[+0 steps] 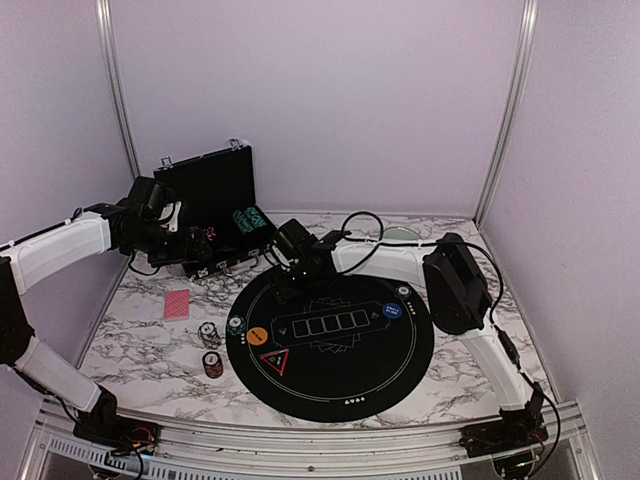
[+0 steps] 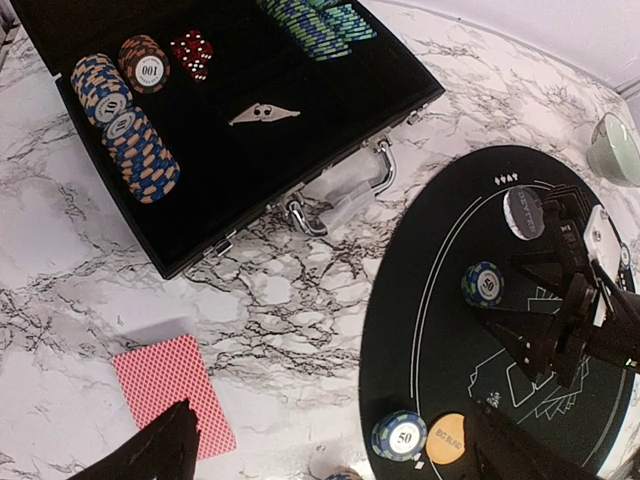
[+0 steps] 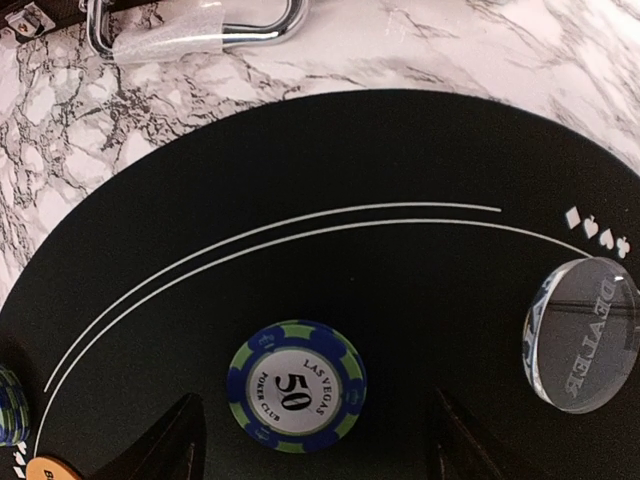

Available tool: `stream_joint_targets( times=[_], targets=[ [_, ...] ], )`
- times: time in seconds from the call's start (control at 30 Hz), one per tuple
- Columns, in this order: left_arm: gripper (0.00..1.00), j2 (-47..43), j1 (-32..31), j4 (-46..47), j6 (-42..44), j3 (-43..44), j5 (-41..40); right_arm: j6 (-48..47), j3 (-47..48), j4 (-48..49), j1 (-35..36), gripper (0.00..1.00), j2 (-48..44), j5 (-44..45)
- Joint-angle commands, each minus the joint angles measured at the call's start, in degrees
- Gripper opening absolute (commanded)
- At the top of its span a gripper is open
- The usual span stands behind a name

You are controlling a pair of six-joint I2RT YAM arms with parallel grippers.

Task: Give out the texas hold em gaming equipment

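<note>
A pinkish-red-backed card lies on the marble, left of the round black mat. On the mat's left side sit a blue-green 50 chip stack and an orange Big Blind button. Another 50 chip lies flat on the mat between the fingers of my right gripper, which is open and hovers just over it. A clear Dealer button stands to its right. My left gripper is open and empty, above the marble near the card. Two chip stacks stand off the mat.
The open black case at the back left holds chip rows, red dice and green chips; its handle faces the mat. A pale green bowl sits behind the mat. A blue button lies on the mat's right.
</note>
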Motion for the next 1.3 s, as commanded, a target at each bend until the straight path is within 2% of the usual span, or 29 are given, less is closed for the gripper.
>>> stream_joint_targets(
  times=[0.0, 0.63, 1.27],
  targets=[
    [0.93, -1.2, 0.5, 1.7, 0.8, -0.6, 1.3, -0.7, 3.3, -1.9, 0.7, 0.72, 1.4, 1.8],
    [0.93, -1.2, 0.7, 2.2, 0.7, -1.3, 2.1, -1.4, 5.3, -3.3, 2.1, 0.62, 4.5, 5.0],
    [0.92, -1.3, 0.7, 2.4, 0.7, -1.6, 2.4, 0.0, 4.0, -2.3, 1.6, 0.33, 5.1, 5.6]
  ],
)
